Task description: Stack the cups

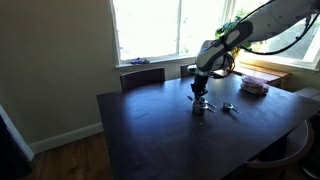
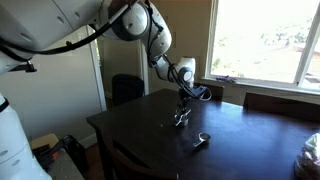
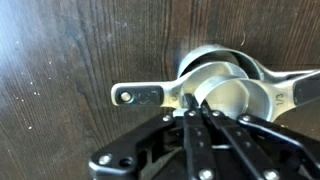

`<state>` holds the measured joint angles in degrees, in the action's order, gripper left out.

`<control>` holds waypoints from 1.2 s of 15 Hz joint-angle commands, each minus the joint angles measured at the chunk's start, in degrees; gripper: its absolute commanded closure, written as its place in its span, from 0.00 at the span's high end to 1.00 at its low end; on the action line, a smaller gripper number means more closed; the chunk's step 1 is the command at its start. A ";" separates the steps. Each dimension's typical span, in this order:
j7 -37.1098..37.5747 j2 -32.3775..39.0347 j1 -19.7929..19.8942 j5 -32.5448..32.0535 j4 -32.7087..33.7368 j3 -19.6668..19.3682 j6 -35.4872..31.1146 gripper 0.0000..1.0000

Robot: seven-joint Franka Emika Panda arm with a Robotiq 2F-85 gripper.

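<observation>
Pincer point(image 3: 196, 112) is reaching down near the middle of the dark worktop point(image 1: 160, 140), fingers drawn narrow and pinching what looks like the near rim of the upper cup point(image 3: 228, 95). That cup is sitting inside two lower cups point(image 3: 212, 52), with three flat handles sticking out, one to the left and two to the right. Whether it is seated fully is hard to tell.

In both exterior views a loose cup point(image 1: 228, 107) point(image 2: 202, 141) is lying apart from the stack, just beside it. Further cups are too small to make out.

Judgement: the step in hand is settling the upper cup into the lower ones. To do it well:
- keep it level and centred
- spread the fingers only when it is bearing on the lower cups
- lift straight up, clear of all the handles, to avoid dragging the stack
</observation>
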<state>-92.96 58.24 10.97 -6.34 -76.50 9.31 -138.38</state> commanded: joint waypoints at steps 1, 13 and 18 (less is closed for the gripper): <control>-2.10 2.67 -0.63 0.51 4.48 -0.57 1.82 0.02; -5.37 0.65 0.47 -0.01 1.40 -1.38 2.78 0.67; -7.57 -2.47 2.24 0.47 -1.74 -1.72 2.39 0.97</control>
<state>-97.85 61.34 11.95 -6.41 -72.07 7.83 -136.57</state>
